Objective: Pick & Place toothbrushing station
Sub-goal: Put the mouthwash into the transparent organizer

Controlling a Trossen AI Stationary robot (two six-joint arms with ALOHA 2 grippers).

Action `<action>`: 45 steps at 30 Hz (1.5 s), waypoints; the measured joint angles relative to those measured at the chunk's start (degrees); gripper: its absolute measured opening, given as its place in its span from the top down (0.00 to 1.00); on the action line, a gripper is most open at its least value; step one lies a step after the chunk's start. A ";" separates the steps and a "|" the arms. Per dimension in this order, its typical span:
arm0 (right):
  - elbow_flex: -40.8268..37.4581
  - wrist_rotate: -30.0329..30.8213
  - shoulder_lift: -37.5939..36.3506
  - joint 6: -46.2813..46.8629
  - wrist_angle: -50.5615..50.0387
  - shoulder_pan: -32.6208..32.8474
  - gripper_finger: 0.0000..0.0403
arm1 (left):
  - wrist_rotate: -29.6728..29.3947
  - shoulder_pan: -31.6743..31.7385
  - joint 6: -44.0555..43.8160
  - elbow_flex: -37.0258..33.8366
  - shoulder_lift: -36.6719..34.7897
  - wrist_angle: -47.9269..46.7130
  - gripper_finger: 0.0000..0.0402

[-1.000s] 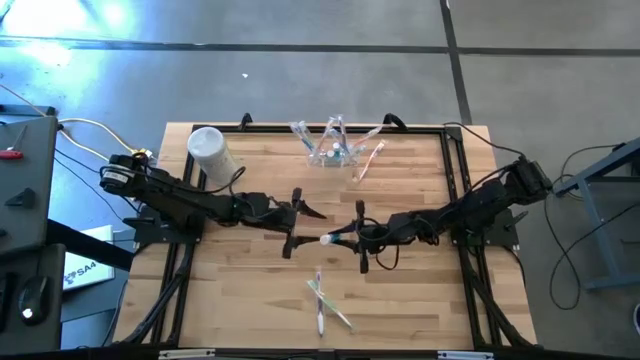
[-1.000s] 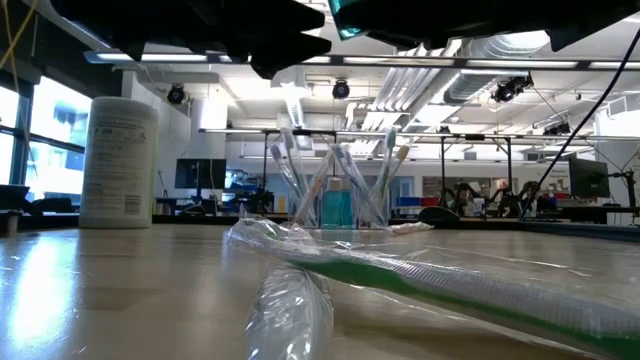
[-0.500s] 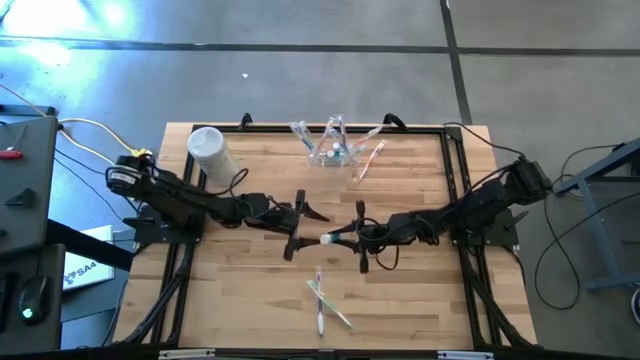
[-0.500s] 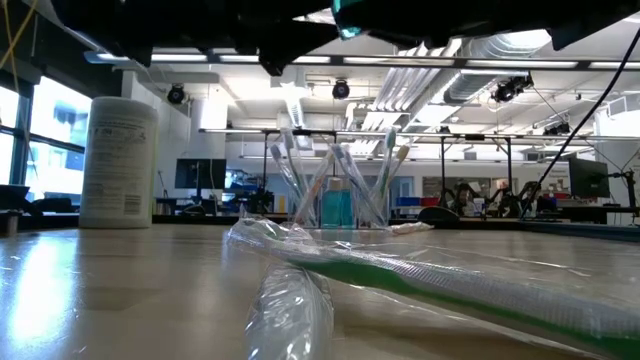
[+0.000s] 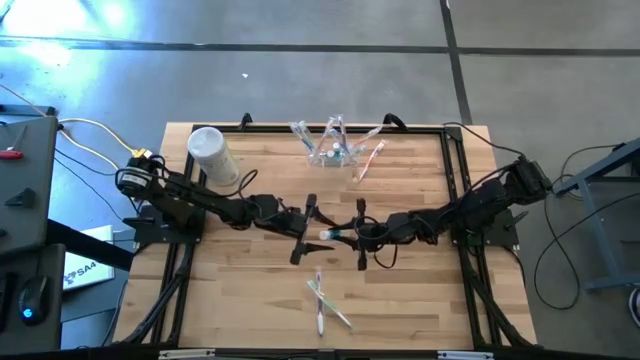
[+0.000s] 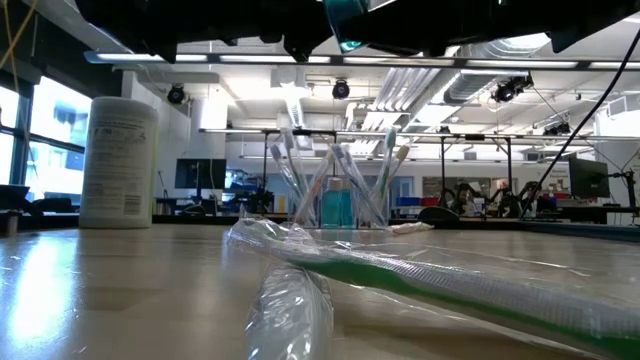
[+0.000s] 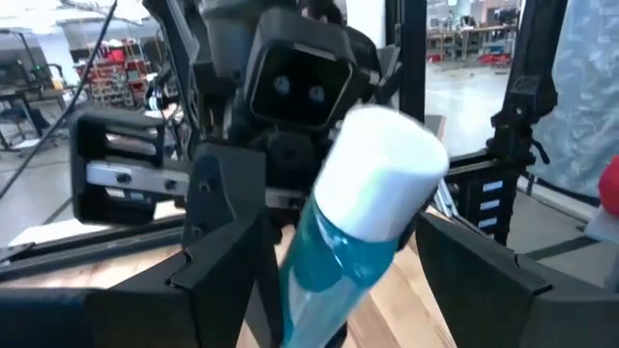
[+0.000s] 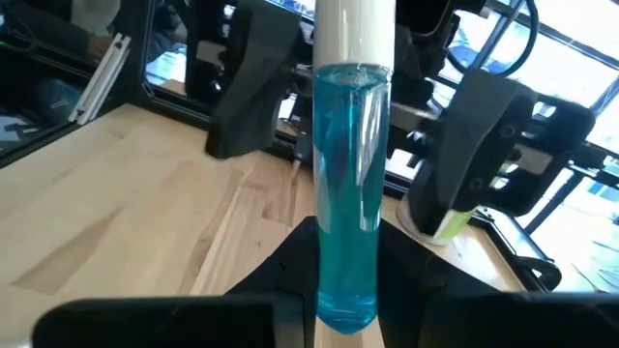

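Note:
The toothbrushing station (image 5: 333, 150), a small clear holder with several toothbrushes standing in it, rests on the table's far middle (image 6: 335, 200); no gripper touches it. Above mid-table my right gripper (image 5: 352, 234) is shut on a clear tube of blue liquid (image 8: 348, 193) with a white cap (image 5: 325, 236). The tube sticks out level toward the table's left. My left gripper (image 5: 310, 230) faces it, open. Its two fingers (image 7: 227, 242) stand on either side of the capped end (image 7: 382, 184), with gaps showing in the right wrist view. My right gripper pinches the tube's bottom end (image 8: 348, 295) between its two fingers (image 8: 411, 261). The fingers come level from the table's right and lie along the tube. The tube is lifted clear of the table, and its capped end points at the other gripper.
A white canister (image 5: 210, 150) stands at the far left. One toothbrush (image 5: 368, 160) lies just right of the station. Wrapped toothbrushes (image 5: 325, 300) lie crossed near the front edge, filling the low view's foreground (image 6: 430, 275). A black frame (image 5: 455, 170) edges the table.
My left gripper has moved toward the table's right, level and still open, until its fingers stand around the tube's white cap. My right gripper and the tube have kept still.

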 joint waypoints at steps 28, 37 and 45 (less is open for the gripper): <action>0.00 0.13 -0.02 1.33 -0.94 0.07 0.85 | -0.83 0.04 4.60 -0.03 -0.07 -2.78 0.82; 0.12 -0.01 -0.13 2.77 -3.92 -0.33 0.70 | -1.27 0.04 4.17 -0.10 0.00 -3.37 0.84; 0.07 2.43 -2.54 6.36 -17.31 -0.23 0.37 | -4.65 0.00 0.28 -0.12 -0.30 -7.50 0.84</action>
